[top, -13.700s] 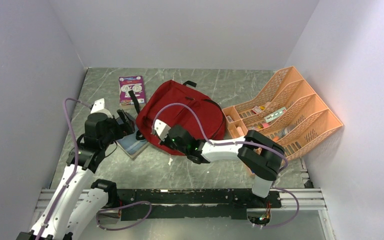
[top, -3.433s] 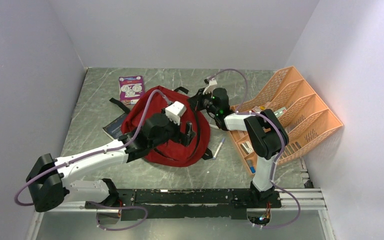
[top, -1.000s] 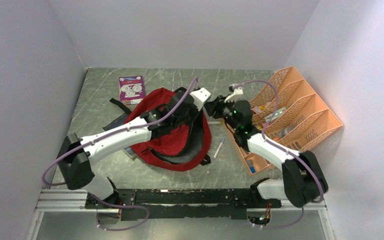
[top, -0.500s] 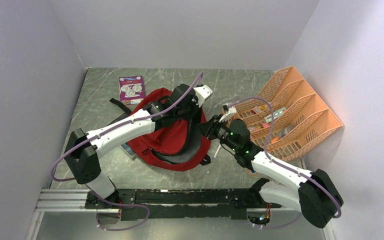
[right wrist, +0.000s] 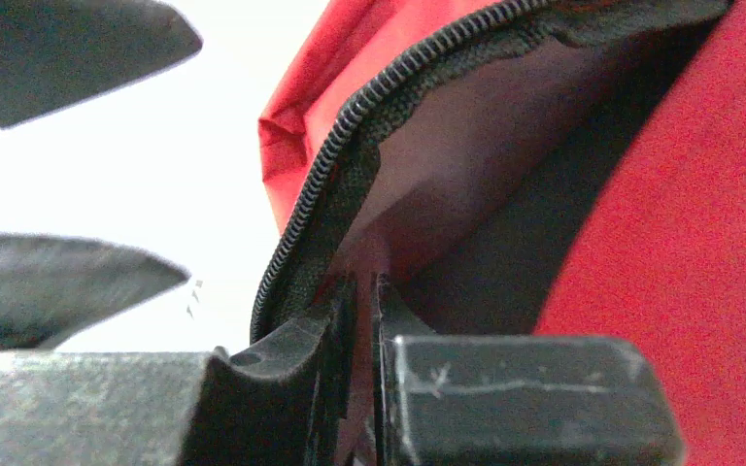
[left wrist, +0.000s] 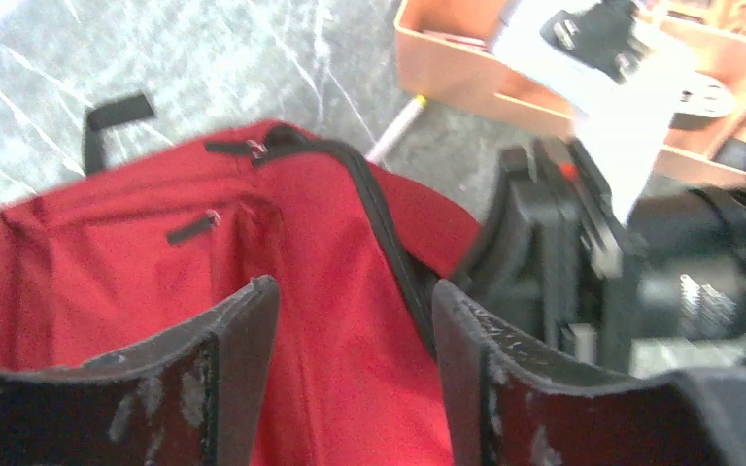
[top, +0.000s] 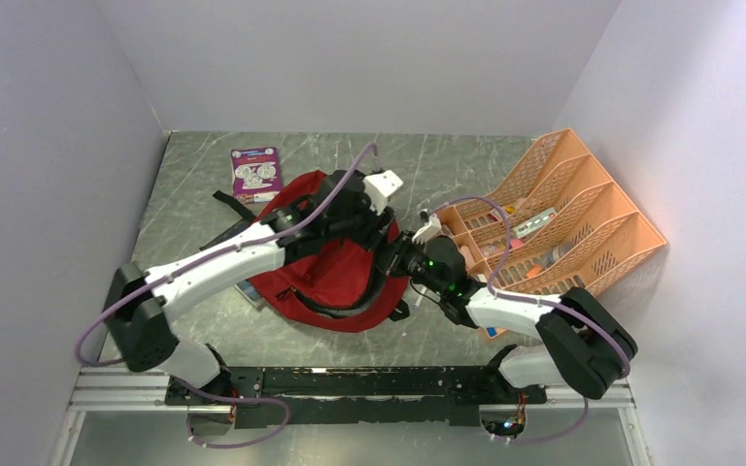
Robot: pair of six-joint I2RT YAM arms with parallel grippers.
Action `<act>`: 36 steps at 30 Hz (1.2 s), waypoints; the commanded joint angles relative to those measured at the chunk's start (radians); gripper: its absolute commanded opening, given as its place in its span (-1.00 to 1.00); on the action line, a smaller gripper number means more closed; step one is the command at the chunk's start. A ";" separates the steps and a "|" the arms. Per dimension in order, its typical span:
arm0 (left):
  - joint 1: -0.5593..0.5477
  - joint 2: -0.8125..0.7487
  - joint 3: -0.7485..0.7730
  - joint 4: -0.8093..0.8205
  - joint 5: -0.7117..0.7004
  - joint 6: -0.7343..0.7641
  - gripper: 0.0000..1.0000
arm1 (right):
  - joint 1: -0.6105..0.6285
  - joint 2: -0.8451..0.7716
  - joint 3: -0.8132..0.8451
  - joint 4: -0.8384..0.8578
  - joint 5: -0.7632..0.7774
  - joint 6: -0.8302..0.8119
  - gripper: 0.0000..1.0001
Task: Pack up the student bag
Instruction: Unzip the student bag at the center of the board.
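The dark red student bag lies in the middle of the table with its black zipper rim gaping on the right side. My right gripper is at that rim, shut on the zipper edge and lining. My left gripper hangs open just above the bag's red fabric, right beside the right gripper, which shows in the left wrist view. The left fingers show spread apart and empty in the right wrist view. The bag's inside is dark and I cannot see its contents.
An orange plastic desk organiser with small items stands at the right. A purple booklet lies at the back left. A dark book corner sticks out under the bag's left side. A white pen lies between bag and organiser.
My right gripper has moved to the bag's right rim and closed on it. My left gripper has shifted toward the same rim and is opening.
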 commanded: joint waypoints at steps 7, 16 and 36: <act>0.001 -0.367 -0.299 0.111 0.023 -0.135 0.56 | 0.007 0.073 0.028 0.209 -0.089 0.084 -0.72; -0.048 -0.426 -0.486 0.196 0.042 -0.253 0.85 | 0.006 0.097 0.079 0.197 -0.098 0.126 -0.63; -0.145 -0.294 -0.459 0.111 -0.409 -0.305 0.18 | 0.006 0.074 0.131 0.102 -0.106 0.094 -0.68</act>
